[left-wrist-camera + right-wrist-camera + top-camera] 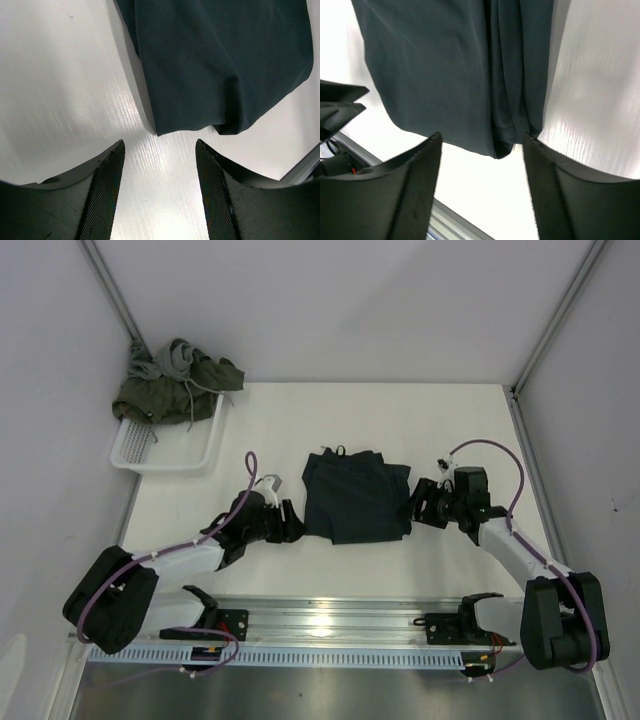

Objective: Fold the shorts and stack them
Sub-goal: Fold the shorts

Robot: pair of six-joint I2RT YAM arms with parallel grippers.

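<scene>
The dark navy shorts (355, 495) lie folded flat in the middle of the table. My left gripper (290, 522) is low at their left edge, open, and its jaws frame bare table just short of the navy hem (220, 60). On the other side, my right gripper (418, 502) is open too, with the folded edge of the shorts (435, 70) just beyond its fingertips. Neither gripper holds cloth. The olive green shorts (200, 385) and a grey pair (152, 365) are heaped on the basket's far end.
The white mesh basket (160, 468) stands at the back left against the wall. A metal rail (330, 620) runs along the near edge by the arm bases. White walls close in the table at the left, back and right.
</scene>
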